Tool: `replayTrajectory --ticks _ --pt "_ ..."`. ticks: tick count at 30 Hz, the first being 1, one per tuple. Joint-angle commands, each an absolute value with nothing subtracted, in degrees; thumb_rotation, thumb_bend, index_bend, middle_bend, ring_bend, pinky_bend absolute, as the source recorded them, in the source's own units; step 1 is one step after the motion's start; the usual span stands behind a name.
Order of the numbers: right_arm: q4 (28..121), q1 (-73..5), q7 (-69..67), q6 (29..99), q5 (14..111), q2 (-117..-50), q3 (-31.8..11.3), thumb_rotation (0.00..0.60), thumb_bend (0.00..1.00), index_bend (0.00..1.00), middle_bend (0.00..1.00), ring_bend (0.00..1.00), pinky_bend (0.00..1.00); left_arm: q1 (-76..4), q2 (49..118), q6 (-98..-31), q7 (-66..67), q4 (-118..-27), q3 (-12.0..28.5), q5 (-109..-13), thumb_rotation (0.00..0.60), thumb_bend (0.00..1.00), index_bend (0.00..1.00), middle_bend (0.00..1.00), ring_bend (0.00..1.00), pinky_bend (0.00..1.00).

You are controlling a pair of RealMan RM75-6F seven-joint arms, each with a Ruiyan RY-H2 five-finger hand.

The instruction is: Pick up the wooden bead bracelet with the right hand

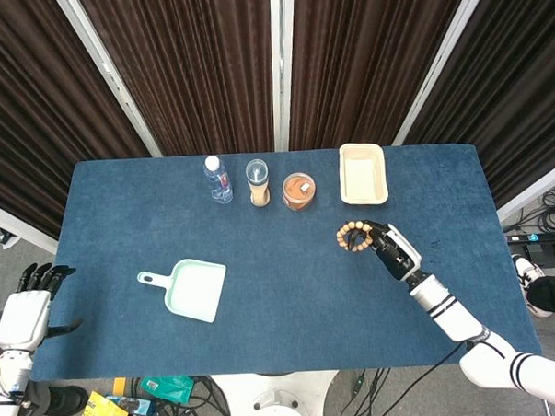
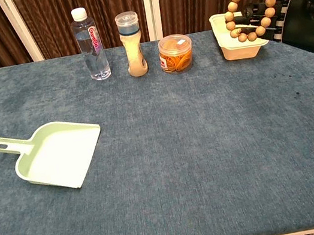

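Observation:
The wooden bead bracelet (image 1: 352,236) (image 2: 248,9) is a ring of round tan beads. My right hand (image 1: 391,246) (image 2: 295,8) holds it in the air above the blue table (image 1: 282,309), right of centre, with dark fingers hooked through the ring. In the chest view the bracelet hangs in front of the cream tray. My left hand (image 1: 29,311) rests off the table's left edge, fingers spread, holding nothing. It does not show in the chest view.
Along the table's far edge stand a water bottle (image 1: 218,179), a shaker jar (image 1: 258,182), an orange-filled tub (image 1: 299,190) and a cream tray (image 1: 363,174). A pale green dustpan (image 1: 191,290) lies left of centre.

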State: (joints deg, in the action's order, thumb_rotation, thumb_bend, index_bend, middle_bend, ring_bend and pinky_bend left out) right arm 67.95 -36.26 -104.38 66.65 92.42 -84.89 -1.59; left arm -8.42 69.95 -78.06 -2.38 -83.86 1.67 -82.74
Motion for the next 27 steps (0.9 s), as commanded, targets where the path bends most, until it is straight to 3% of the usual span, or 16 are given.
replayTrajectory --ticks 1,11,16,17,19,20,21,24,27 --pt "67.6 -36.3 -104.9 67.0 92.9 -84.9 -1.3 0.282 1.00 0.45 0.54 0.21 0.00 -8.4 69.9 -78.0 -2.3 -84.0 1.6 -82.8 0.600 0.00 0.19 0.17 0.07 0.02" --pt "66.3 -36.7 -106.7 68.1 94.2 -84.9 -0.3 0.271 1.00 0.38 0.50 0.18 0.00 -8.5 69.8 -78.0 -2.1 -84.2 1.7 -82.7 0.600 0.00 0.19 0.17 0.07 0.02" --pt "65.7 -36.8 -106.7 68.5 94.5 -84.9 0.1 0.212 1.00 0.32 0.48 0.17 0.00 -8.5 69.9 -78.0 -2.3 -84.1 1.7 -82.7 0.600 0.00 0.19 0.17 0.07 0.02" --pt "65.7 -36.9 -106.5 68.4 94.5 -84.8 0.3 0.209 0.95 0.30 0.47 0.16 0.00 -8.5 69.9 -78.1 -2.3 -84.1 1.8 -82.7 0.600 0.00 0.19 0.17 0.07 0.02" --pt "65.9 -37.0 -106.7 68.3 94.6 -84.6 0.4 0.208 0.74 0.28 0.46 0.16 0.00 -8.5 69.9 -78.2 -2.4 -84.0 1.8 -82.8 0.600 0.00 0.19 0.17 0.07 0.02" --pt "66.0 -37.1 -106.7 68.2 94.6 -84.5 0.5 0.204 0.54 0.28 0.46 0.15 0.00 -8.5 69.9 -78.2 -2.4 -84.0 1.8 -82.8 0.600 0.00 0.19 0.17 0.07 0.02" --pt "66.1 -37.2 -106.7 68.2 94.6 -84.3 0.5 0.196 0.41 0.27 0.46 0.15 0.00 -8.5 70.0 -78.2 -2.5 -83.9 1.8 -82.8 0.600 0.00 0.19 0.17 0.07 0.02" --pt "66.5 -37.1 -106.9 68.5 94.8 -83.8 0.8 0.150 0.11 0.26 0.46 0.15 0.00 -8.5 70.0 -78.2 -2.6 -83.8 1.7 -82.8 0.600 0.00 0.19 0.17 0.07 0.02" --pt "67.0 -36.8 -107.6 69.2 95.1 -83.2 1.3 0.102 0.01 0.26 0.45 0.14 0.00 -8.4 70.1 -78.4 -2.8 -83.7 1.7 -83.1 0.600 0.00 0.19 0.17 0.07 0.02"
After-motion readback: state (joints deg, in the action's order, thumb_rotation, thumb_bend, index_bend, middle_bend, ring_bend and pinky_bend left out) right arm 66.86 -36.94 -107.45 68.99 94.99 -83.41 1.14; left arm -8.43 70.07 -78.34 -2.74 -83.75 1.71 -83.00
